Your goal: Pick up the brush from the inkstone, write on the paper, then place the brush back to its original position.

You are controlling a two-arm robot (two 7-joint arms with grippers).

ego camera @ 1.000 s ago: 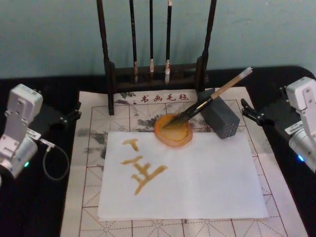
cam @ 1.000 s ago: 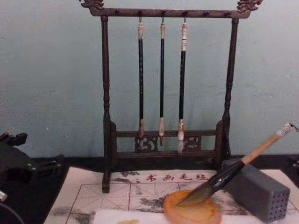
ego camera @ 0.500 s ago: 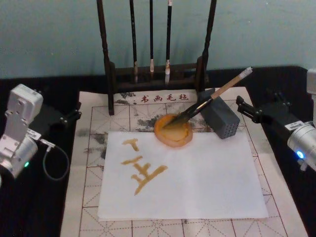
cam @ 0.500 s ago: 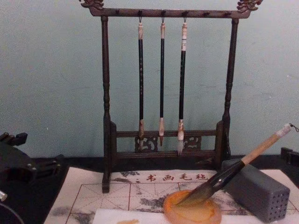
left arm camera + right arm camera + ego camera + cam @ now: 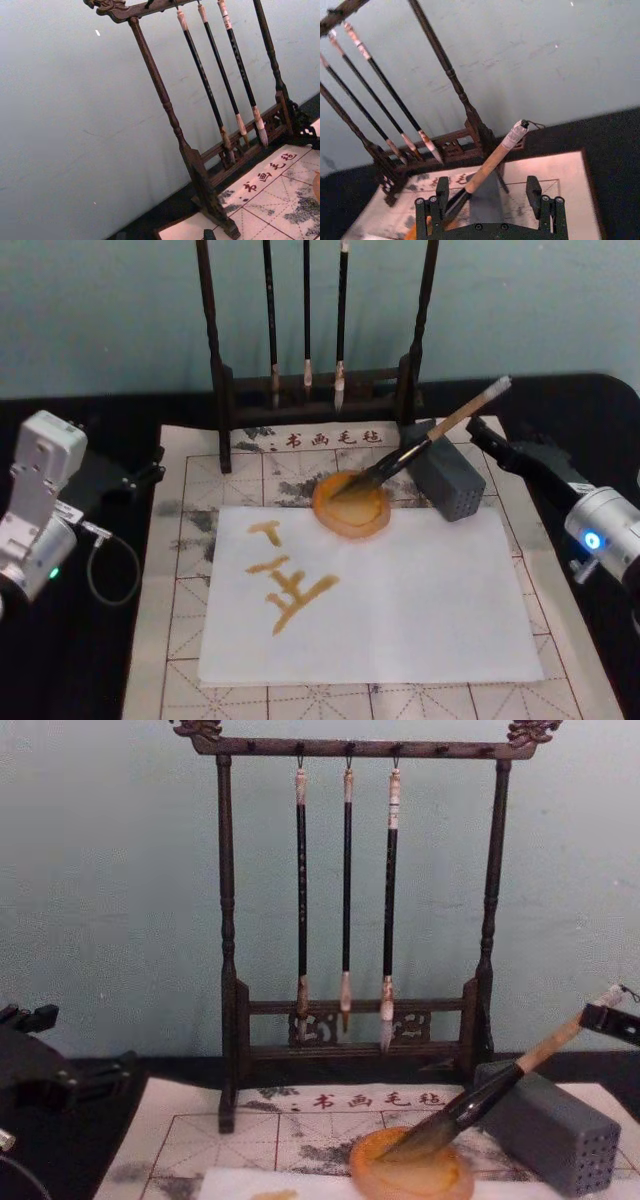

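While the brush [image 5: 425, 440] lies with its bristles in the inkstone [image 5: 345, 527] and its handle propped on the grey block [image 5: 452, 488] (end cap raised to the right), the right gripper [image 5: 487, 187] hovers near that cap, jaws spread apart and holding nothing. Off at the table's [image 5: 110, 660] left side, the left gripper [image 5: 150, 472] sits parked.

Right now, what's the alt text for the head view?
The brush rests tip-down in the inkstone, handle leaning on a grey block; the open right claw hovers beside the handle. Paper bears amber strokes; left claw sits parked left.
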